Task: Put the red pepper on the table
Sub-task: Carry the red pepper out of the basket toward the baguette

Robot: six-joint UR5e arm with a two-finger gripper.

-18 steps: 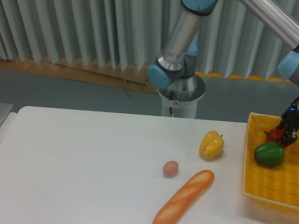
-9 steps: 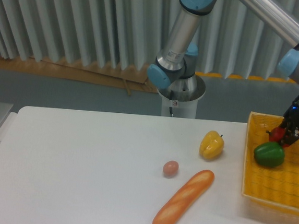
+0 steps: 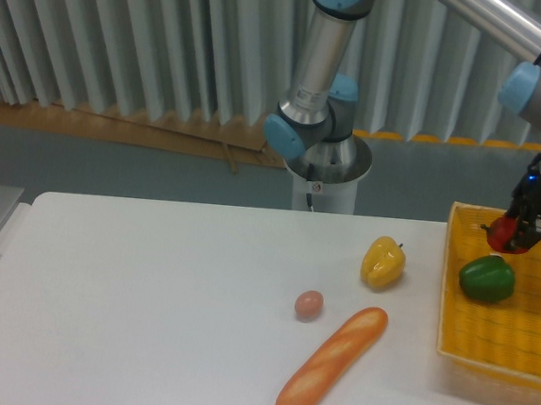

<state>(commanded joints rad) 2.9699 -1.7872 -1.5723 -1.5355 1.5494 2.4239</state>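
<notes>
Between the fingers of the gripper (image 3: 511, 237) sits the red pepper (image 3: 503, 236), clamped and held in the air above the yellow basket (image 3: 494, 355). Just below the gripper, the green pepper (image 3: 487, 278) lies in the basket. Out to its left on the white worktop (image 3: 148, 305) rests the yellow pepper (image 3: 383, 262).

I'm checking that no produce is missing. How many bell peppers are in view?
3. The yellow pepper sits on the table, the green pepper lies in the basket, and the red pepper is held in the gripper above it.
</notes>
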